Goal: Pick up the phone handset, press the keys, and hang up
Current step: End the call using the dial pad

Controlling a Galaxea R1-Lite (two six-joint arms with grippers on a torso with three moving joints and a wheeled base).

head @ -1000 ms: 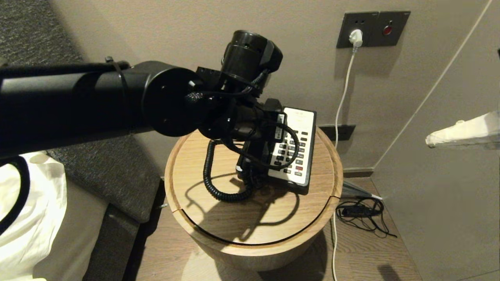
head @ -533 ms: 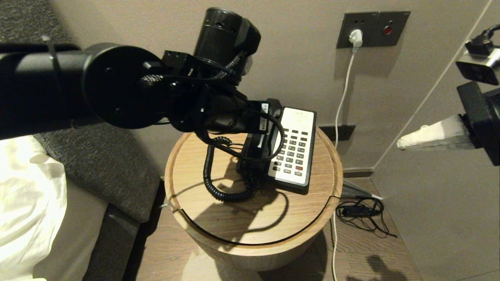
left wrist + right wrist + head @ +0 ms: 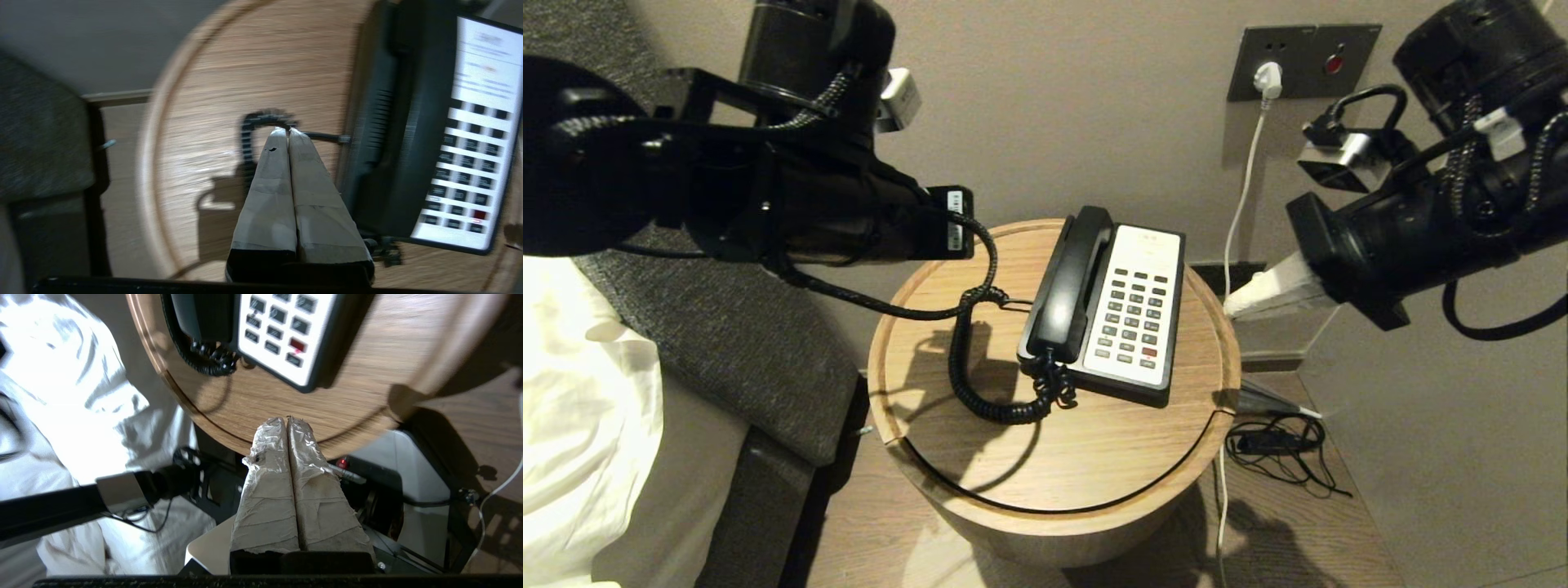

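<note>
Left gripper point(image 3: 288, 131) has pulled back off the phone, fingers pressed together on nothing, now up left of it over the coiled cord point(image 3: 968, 367). Handset point(image 3: 1068, 286) lies back in its cradle on the phone point(image 3: 1131, 306). My right gripper point(image 3: 1232, 309), also closed and empty, has swung in just right of the phone. Hang-up looks done.

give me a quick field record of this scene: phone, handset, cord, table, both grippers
phone: black desk telephone with white keypad panel, on the table
handset: black handset lying in the cradle, on the keypad's left
cord: black coiled cord looping over the tabletop from the handset's near end
table: round wooden side table
left gripper: shut, empty, above the table, on the phone's left
right gripper: shut, empty, off the table's right edge
</note>
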